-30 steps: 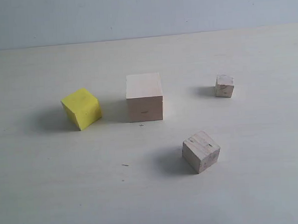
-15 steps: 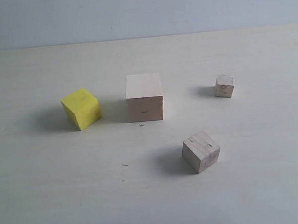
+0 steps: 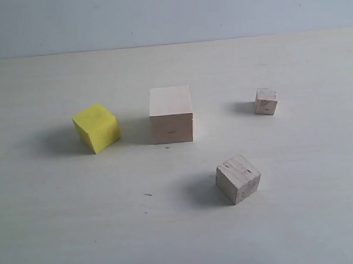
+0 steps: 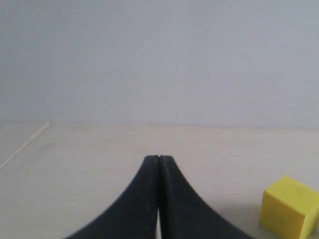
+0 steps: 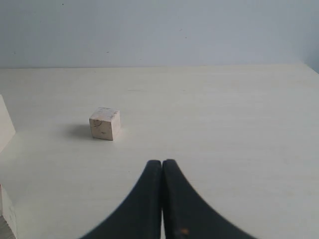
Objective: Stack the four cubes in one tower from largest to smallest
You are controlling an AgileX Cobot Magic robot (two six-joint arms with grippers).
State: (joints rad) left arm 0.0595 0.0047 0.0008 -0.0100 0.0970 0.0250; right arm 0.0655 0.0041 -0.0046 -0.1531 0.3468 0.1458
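All four cubes stand apart on the pale table point(image 3: 63, 232). The largest pale wood cube point(image 3: 171, 115) is in the middle, with the bright yellow cube point(image 3: 96, 128) to its left. The knotty pale wood cube point(image 3: 238, 178) lies nearer the front, and the tiniest pale wood cube point(image 3: 265, 101) sits at the right. No gripper shows in the exterior view. My left gripper point(image 4: 158, 158) is shut and empty, with the yellow cube point(image 4: 291, 206) off to one side. My right gripper point(image 5: 162, 162) is shut and empty, short of the tiniest cube point(image 5: 104, 123).
A pale wall point(image 3: 170, 17) rises behind the table's far edge. A sliver of the largest cube point(image 5: 5, 127) shows at the border of the right wrist view. A thin seam line point(image 4: 25, 145) crosses the table in the left wrist view.
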